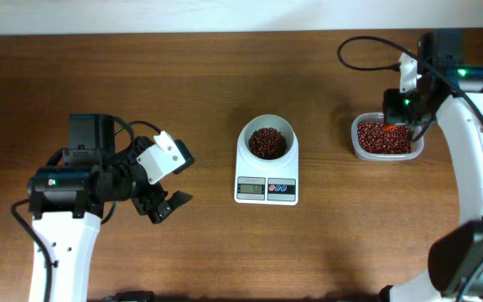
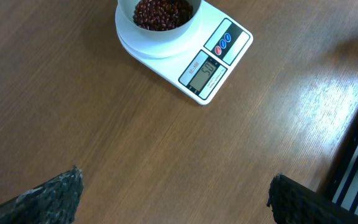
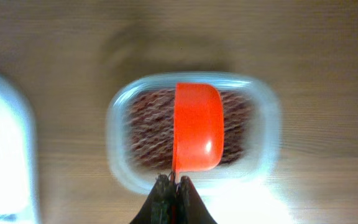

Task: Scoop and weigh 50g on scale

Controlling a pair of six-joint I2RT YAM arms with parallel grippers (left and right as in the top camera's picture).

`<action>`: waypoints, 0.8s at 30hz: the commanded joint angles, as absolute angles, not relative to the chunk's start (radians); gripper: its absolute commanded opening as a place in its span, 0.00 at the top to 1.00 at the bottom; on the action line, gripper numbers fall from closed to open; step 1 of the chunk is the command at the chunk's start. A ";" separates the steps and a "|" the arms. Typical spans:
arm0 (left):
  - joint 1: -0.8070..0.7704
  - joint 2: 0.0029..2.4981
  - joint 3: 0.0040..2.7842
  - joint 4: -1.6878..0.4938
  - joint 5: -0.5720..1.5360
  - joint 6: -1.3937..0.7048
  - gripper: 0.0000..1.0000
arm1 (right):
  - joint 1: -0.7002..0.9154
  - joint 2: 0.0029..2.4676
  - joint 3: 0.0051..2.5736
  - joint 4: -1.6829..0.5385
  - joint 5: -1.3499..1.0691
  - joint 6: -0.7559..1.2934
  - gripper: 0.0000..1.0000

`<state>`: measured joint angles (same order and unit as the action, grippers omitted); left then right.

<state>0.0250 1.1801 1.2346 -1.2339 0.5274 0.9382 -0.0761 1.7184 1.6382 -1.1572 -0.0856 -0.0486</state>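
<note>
The white scale sits mid-table, and the white bowl on it holds a heap of dark red-brown beans. In the left wrist view the scale and its beans lie ahead. My left gripper hangs open left of the scale over bare wood, its fingertips wide apart. My right gripper is shut on the handle of an orange scoop. The scoop hovers over a clear tub of beans, and no beans show on it.
The clear tub stands to the right of the scale, near the right arm. A black cable loops above the table behind it. The scale's white edge shows blurred at the left of the right wrist view.
</note>
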 commanded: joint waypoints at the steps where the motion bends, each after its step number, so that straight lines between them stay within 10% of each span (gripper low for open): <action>1: 0.027 1.174 1.245 -1.235 0.549 0.928 0.01 | -0.114 1.525 1.640 -1.246 -0.289 -0.025 0.96; 9: 0.027 1.174 1.245 -1.235 0.549 0.928 0.01 | -0.132 1.149 1.480 -1.409 -0.297 -0.025 0.96; 24: 0.027 1.174 1.245 -1.235 0.549 0.928 0.01 | -0.133 0.785 0.563 -0.778 -0.382 0.541 0.96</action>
<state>0.0250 1.1801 1.2362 -1.2339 0.5278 0.9382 -0.1307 0.7929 0.5934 -0.8078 -0.3870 0.4541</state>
